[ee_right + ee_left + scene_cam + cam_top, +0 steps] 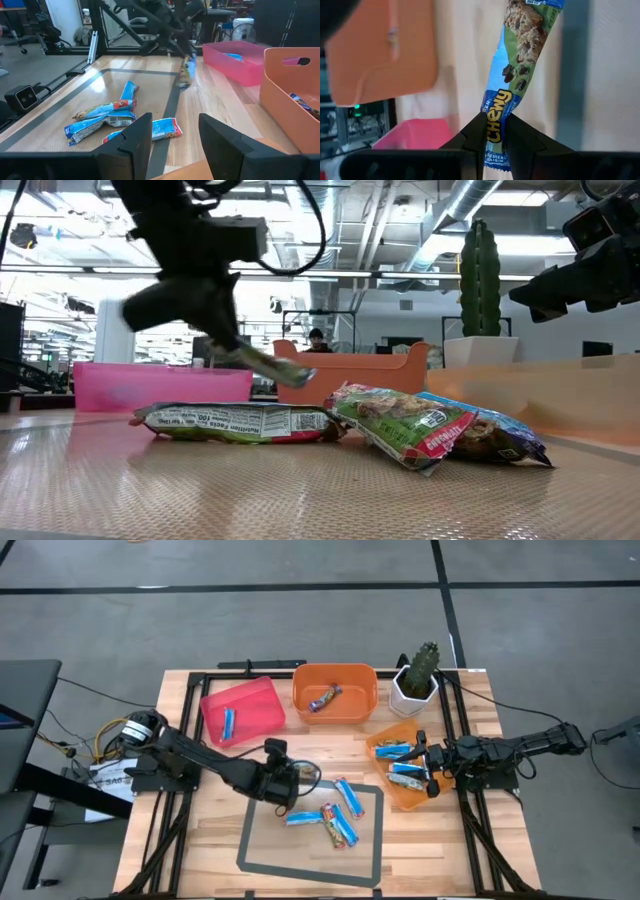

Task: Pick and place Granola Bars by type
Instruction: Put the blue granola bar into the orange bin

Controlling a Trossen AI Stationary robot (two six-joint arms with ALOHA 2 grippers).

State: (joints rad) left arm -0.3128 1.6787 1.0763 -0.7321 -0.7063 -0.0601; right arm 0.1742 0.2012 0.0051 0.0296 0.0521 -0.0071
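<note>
Blue-green granola bar [512, 75] hangs pinched above the table's bare wood [200, 840].

Blue-green granola bar [510, 75] (yellow lettering), pink bin [243, 710], orange bin [334, 691].

Grey floor [300, 600] with dark seams, exposed ceiling ducts [470, 200], bright overhead lights, desk chairs [30, 30]

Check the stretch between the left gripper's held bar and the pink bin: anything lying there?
Bare wood only, per the high view: the left gripper holds its granola bar off the table, and nothing lies between it and the pink bin.
</note>
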